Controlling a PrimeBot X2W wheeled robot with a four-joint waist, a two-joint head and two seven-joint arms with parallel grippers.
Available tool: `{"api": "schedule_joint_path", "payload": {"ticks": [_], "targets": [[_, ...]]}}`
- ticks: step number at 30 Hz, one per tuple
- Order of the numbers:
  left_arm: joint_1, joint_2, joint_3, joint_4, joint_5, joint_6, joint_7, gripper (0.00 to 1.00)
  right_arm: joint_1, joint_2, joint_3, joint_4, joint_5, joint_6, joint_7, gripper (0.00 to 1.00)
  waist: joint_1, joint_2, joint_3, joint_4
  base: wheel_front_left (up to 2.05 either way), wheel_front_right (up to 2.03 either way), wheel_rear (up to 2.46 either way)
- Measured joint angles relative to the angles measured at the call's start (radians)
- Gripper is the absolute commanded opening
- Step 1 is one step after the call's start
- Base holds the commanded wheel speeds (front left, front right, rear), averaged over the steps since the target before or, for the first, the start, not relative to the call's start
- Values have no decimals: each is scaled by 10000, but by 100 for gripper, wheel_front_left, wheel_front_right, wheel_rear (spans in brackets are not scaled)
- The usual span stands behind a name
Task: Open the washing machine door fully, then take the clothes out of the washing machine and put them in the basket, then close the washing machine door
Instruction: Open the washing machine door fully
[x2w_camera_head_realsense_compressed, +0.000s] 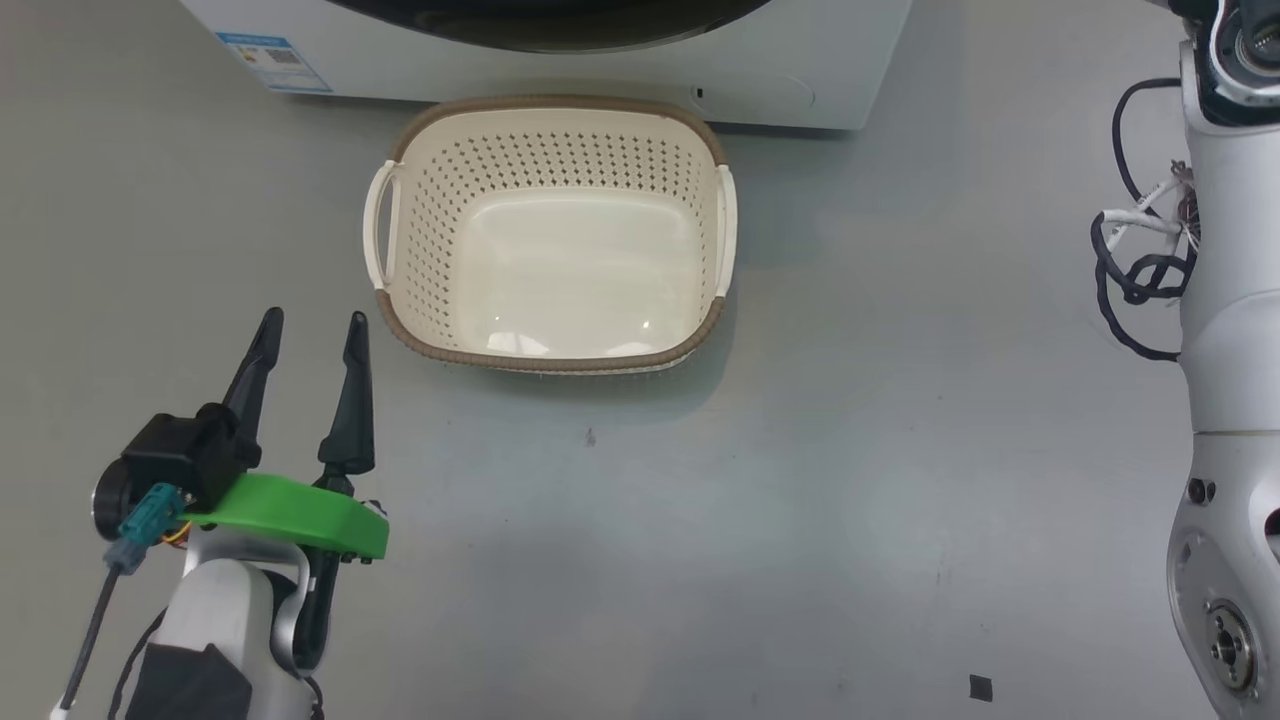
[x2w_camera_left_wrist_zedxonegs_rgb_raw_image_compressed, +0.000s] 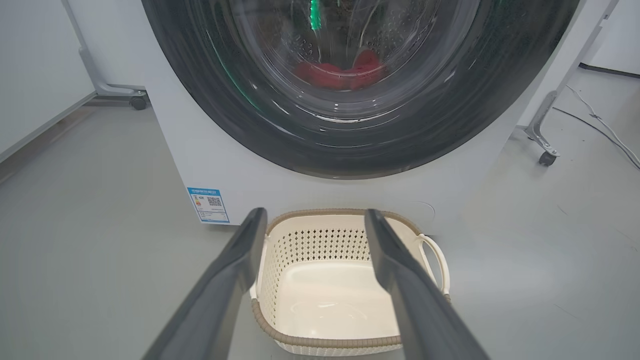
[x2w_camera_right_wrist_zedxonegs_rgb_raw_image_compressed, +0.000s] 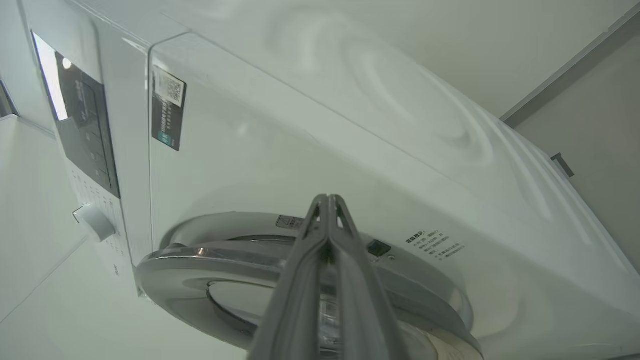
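Washing machine door (x2w_camera_left_wrist_zedxonegs_rgb_raw_image_compressed: 210, 100) is looking rigid, glossy, likely slippery; its rim edge is offering the hold. Left hand (x2w_camera_head_realsense_compressed: 313, 320) is hanging open; right hand (x2w_camera_right_wrist_zedxonegs_rgb_raw_image_compressed: 327, 201) is sitting closed, empty.

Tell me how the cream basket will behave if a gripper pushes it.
The basket looks light: thin perforated plastic, nothing inside. On the smooth grey floor it would probably slide rather than tip, since it sits wide and low. Its thin walls may flex somewhat if pinched.
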Motion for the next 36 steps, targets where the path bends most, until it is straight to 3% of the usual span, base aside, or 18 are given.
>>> {"api": "schedule_joint_path", "payload": {"ticks": [12,21,28,36], "targets": [[-211,-65,-888,-12,-481,-2,0,100,-1758,-29,201,798,497,-872,1645,0,-1,0,815,833,0,0,0],[-464,-109,-1227,-27,-752,-2,0,100,-2724,-167,27,1118,723,-1223,2077,0,-1,0,1363,1331,0,0,0],[-584,-138,-1342,-33,-984,-2,0,100,-2960,-253,98,1561,907,-1317,2627,0,-1,0,1639,1710,0,0,0],[-629,-148,-1225,-61,-1062,-2,0,100,-3136,-384,-10,1814,1425,-1055,3066,0,-1,0,1760,1880,0,0,0]]}}
